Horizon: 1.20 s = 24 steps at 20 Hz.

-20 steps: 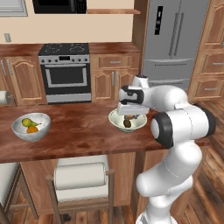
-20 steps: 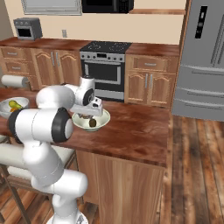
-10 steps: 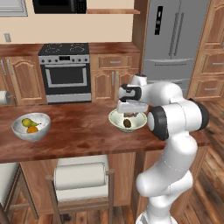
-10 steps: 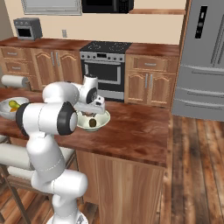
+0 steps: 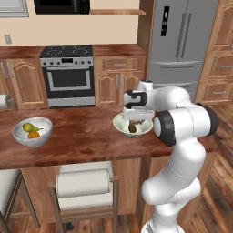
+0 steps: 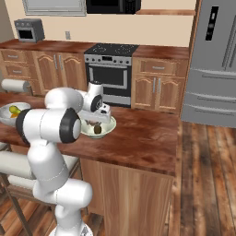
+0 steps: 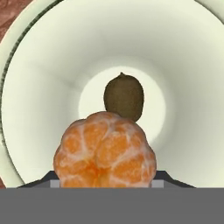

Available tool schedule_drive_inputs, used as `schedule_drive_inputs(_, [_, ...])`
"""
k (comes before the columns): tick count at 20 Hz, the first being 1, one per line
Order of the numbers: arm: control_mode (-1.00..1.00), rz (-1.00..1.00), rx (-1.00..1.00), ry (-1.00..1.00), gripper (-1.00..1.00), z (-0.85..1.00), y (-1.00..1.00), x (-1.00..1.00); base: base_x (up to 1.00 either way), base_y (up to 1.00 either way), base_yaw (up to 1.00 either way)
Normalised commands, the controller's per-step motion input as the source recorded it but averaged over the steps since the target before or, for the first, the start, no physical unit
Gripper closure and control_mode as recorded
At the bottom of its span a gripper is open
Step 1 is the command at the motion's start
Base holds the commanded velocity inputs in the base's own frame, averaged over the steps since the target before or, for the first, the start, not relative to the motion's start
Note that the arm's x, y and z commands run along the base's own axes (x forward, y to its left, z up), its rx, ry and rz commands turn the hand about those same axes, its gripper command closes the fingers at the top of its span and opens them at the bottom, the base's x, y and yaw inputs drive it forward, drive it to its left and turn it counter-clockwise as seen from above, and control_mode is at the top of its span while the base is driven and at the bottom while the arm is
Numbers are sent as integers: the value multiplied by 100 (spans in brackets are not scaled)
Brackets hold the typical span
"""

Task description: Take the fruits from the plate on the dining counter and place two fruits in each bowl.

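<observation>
- We see one peeled tan-orange fruit (image 7: pixel 105 151) clamped in the two-finger gripper (image 5: pixel 133 119), directly above the deep pale bowl (image 5: pixel 122 128) near the dining counter's (image 5: pixel 82 141) right end.
- One dark olive-brown fruit (image 7: pixel 124 96) lies in that bowl.
- A second pale bowl (image 5: pixel 20 137), near the left end, holds two fruits: one yellow-green pear (image 5: pixel 28 127) and one round orange (image 5: pixel 32 134).
</observation>
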Motion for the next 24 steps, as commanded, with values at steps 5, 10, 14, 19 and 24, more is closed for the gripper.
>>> schedule_drive_inputs(5, [-100, 0, -1, 0, 100, -13, 0, 0, 0, 0, 0])
schedule_drive_inputs(10, [-100, 0, -3, 0, 100, 0, 0, 23, 0, 0, 0])
schedule_drive_inputs(14, [-100, 0, -4, 2, 100, -11, 3, 33, 0, 0, 0])
schedule_drive_inputs(19, [-100, 0, -3, 3, 100, -16, 4, 24, 0, 0, 0])
schedule_drive_inputs(24, [-100, 0, 0, 6, 100, -13, 0, 3, 0, 0, 0])
